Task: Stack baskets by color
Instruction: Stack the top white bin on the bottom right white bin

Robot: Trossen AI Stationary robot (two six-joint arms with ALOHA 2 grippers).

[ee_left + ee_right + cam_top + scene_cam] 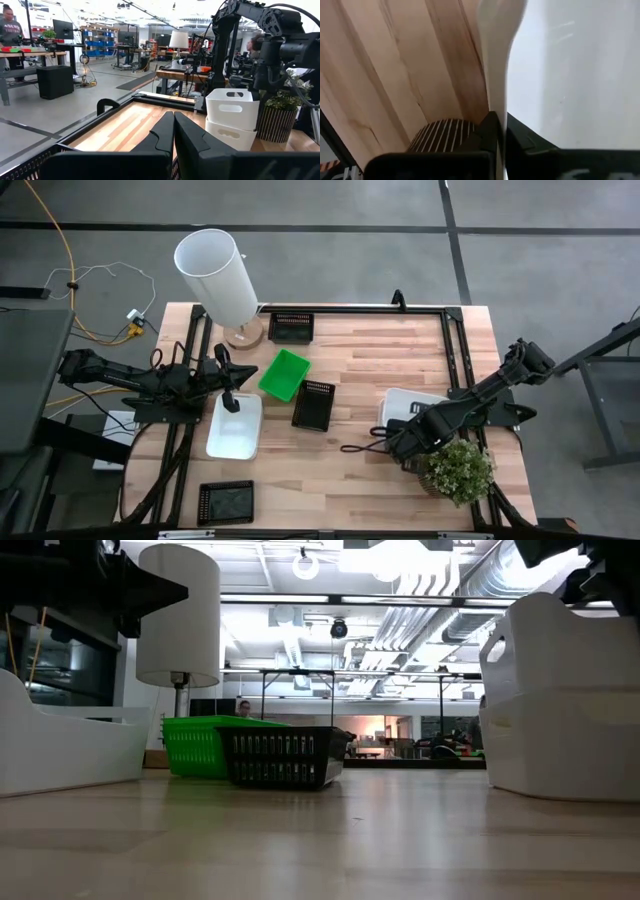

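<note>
Two white baskets stand nested at the table's right (405, 402), (560, 710), (232, 117); my right gripper (499, 125) is above them, shut on the upper one. A third white basket (235, 427) lies at the left. My left gripper (173, 125) hangs level over its far end, shut on nothing. A green basket (285, 373) and a black basket (313, 403) sit side by side mid-table. Another black basket (291, 327) is at the far edge, and one more (226, 502) at the near left. My right gripper pinches the upper white basket's thin side wall (496, 95) at its rim, one finger inside the basket and one outside. The fingers come from above, pointing down. The basket stays nested in the white basket below it (230, 137).
A tall white cylinder on a wooden foot (220, 275) stands at the far left. A potted plant in a striped pot (460, 470) sits at the near right, close beside my right gripper. A black frame rail (350, 310) runs along the table's edges.
</note>
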